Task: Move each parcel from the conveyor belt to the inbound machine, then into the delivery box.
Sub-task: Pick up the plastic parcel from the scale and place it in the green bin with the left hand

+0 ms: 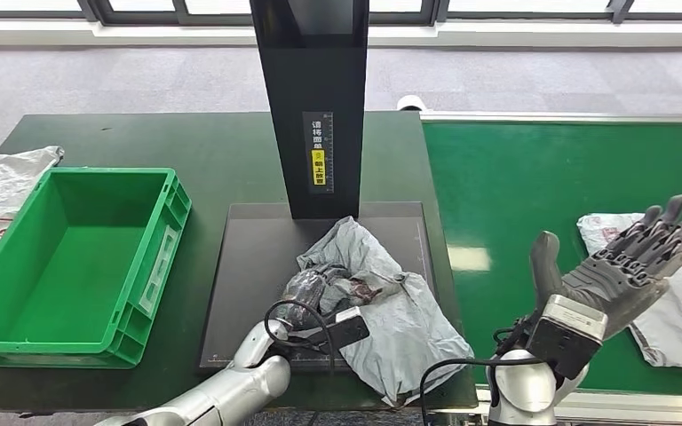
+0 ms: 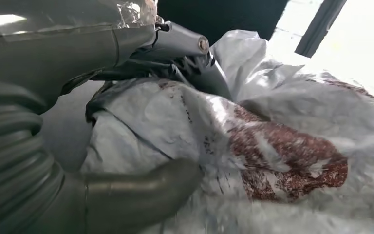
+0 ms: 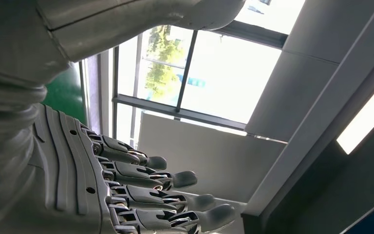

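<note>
Worktop: dark green, carrying the crate on its left side and the scanning station at its middle.
Conveyor belt: bright green, running along the right of the worktop, edged by a pale metal rail.
Delivery box: an open green plastic crate, set just left of the machine's base plate.
Inbound machine: a black upright column with a label strip, rising from the back edge of a flat dark plate.
Grey parcel: a crumpled poly bag lying on the plate in front of the column, its lower corner spilling past the plate's near edge; the left wrist view shows reddish print on its wrinkled skin.
White parcel: a second bag lying flat on the belt at the far right, partly hidden behind the raised right hand.
Left hand: down on the grey parcel, fingers and thumb closed into the bag's folds, gripping it.
Right hand: lifted above the belt, palm up, fingers stretched out and apart, holding nothing.
</note>
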Robot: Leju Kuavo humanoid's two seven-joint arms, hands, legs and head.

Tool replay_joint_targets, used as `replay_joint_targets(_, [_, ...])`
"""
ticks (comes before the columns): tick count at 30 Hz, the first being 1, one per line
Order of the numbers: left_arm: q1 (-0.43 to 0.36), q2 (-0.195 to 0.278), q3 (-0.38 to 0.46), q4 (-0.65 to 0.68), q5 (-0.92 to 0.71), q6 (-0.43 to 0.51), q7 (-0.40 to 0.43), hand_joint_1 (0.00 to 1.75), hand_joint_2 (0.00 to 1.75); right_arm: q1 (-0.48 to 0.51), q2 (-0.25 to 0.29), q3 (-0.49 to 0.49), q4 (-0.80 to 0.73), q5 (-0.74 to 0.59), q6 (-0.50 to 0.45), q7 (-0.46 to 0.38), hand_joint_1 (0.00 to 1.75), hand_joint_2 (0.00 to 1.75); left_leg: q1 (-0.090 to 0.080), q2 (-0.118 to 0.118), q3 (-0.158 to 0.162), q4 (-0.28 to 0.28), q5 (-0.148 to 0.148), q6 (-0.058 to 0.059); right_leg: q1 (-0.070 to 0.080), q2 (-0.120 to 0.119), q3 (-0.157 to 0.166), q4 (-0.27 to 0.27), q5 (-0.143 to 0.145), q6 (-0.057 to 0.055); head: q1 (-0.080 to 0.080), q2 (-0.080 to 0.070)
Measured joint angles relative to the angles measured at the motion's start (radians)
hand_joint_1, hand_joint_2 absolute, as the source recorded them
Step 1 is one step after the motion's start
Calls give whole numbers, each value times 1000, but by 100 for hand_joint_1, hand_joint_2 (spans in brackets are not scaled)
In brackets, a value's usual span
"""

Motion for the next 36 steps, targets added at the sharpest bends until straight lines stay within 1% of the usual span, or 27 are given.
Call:
replay_joint_targets(9, [-20,0,-44,21,-11,1,19,175,175,0,0,0,5,0,0,0,0,175,0,0,3,0,0,0,0,0,3,0,0,0,0,0])
replay_joint_targets(14, [-32,0,-75,32,-49,6,75,175,175,-1,0,0,10,0,0,0,0,175,0,0,4,0,0,0,0,0,4,0,-1,1,0,0])
replay_joint_targets(18, [-42,0,-102,43,-91,28,136,175,175,-2,0,0,15,0,0,0,0,175,0,0,6,0,-1,0,0,0,6,0,-1,1,0,0])
replay_joint_targets(20, [-46,0,-112,45,-149,58,183,175,175,-2,0,0,17,1,0,0,0,175,0,0,6,0,0,0,0,0,6,0,-1,1,0,0])
replay_joint_targets(22, [-38,4,-88,25,-313,82,232,175,175,-2,-1,0,20,2,0,0,0,175,0,1,6,0,0,0,0,1,7,0,-1,1,0,0])
replay_joint_targets(23, [-27,8,-51,-1,-432,88,246,175,175,-2,-1,0,22,2,0,0,0,175,0,1,6,0,0,0,0,1,6,0,-1,1,0,0])
replay_joint_targets(25, [11,23,69,-76,-650,91,245,175,175,-2,-1,0,25,2,0,0,0,175,0,2,6,0,0,0,0,2,4,0,0,0,0,0])
replay_joint_targets(27, [51,35,209,-157,-761,91,227,175,175,-2,-2,0,28,1,0,0,0,175,0,3,4,0,1,-1,0,4,1,0,1,-1,0,0])
replay_joint_targets(29, [76,41,317,-220,-796,91,205,175,175,-2,-2,0,29,0,0,0,0,175,1,3,2,0,1,-2,1,4,0,0,1,-1,0,0])
replay_joint_targets(31, [96,44,415,-283,-816,91,144,175,175,-2,-2,0,30,-3,0,0,0,175,1,2,1,-1,1,-2,1,4,-1,1,1,-1,0,0])
replay_joint_targets(33, [121,42,539,-375,-804,91,38,175,175,-2,-2,0,32,-7,0,0,0,175,1,3,-1,-1,1,-2,1,4,-3,1,1,-1,0,0])
replay_joint_targets(36, [138,36,723,-529,-718,91,-105,175,175,-2,-2,0,37,-10,0,0,0,175,1,3,-3,-1,1,-2,1,6,-5,1,1,-1,0,0])
